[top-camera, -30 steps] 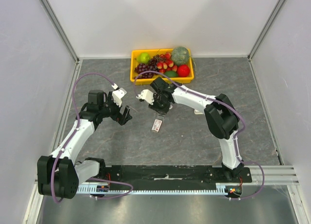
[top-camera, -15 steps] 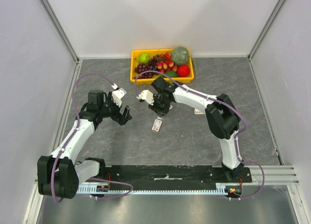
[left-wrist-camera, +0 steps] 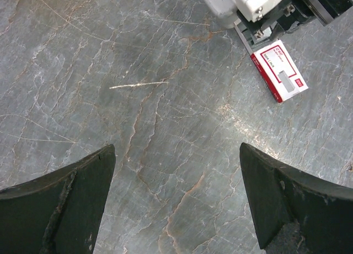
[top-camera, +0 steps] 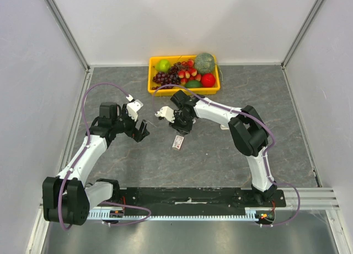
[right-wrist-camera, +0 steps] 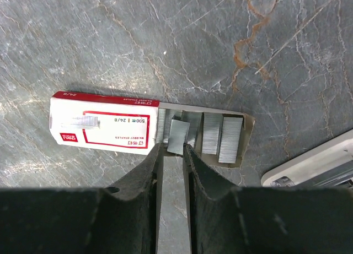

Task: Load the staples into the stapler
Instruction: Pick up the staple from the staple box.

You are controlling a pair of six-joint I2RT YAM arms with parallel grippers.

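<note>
The staples box [right-wrist-camera: 99,127], red and white, lies flat on the table with its grey tray [right-wrist-camera: 245,134] slid out and several silvery strips showing. My right gripper [right-wrist-camera: 171,149] hangs just above the tray, parted around one staple strip [right-wrist-camera: 177,134] that tilts up from the row. In the top view the staples box [top-camera: 177,142] lies just in front of the right gripper [top-camera: 181,127]. A light grey edge, probably the stapler [right-wrist-camera: 314,165], shows at the right of the right wrist view. To the left, my left gripper [left-wrist-camera: 176,199] hovers open over bare table, with the staples box [left-wrist-camera: 280,71] far beyond it.
A yellow basket [top-camera: 152,73] full of toy fruit stands at the back of the table, behind the right arm. The left gripper [top-camera: 141,130] is about a hand's width left of the box. Grey walls close in both sides.
The right wrist has sunk slightly above the box, its jaws narrowing a touch. The box and the left arm have stayed in place.
</note>
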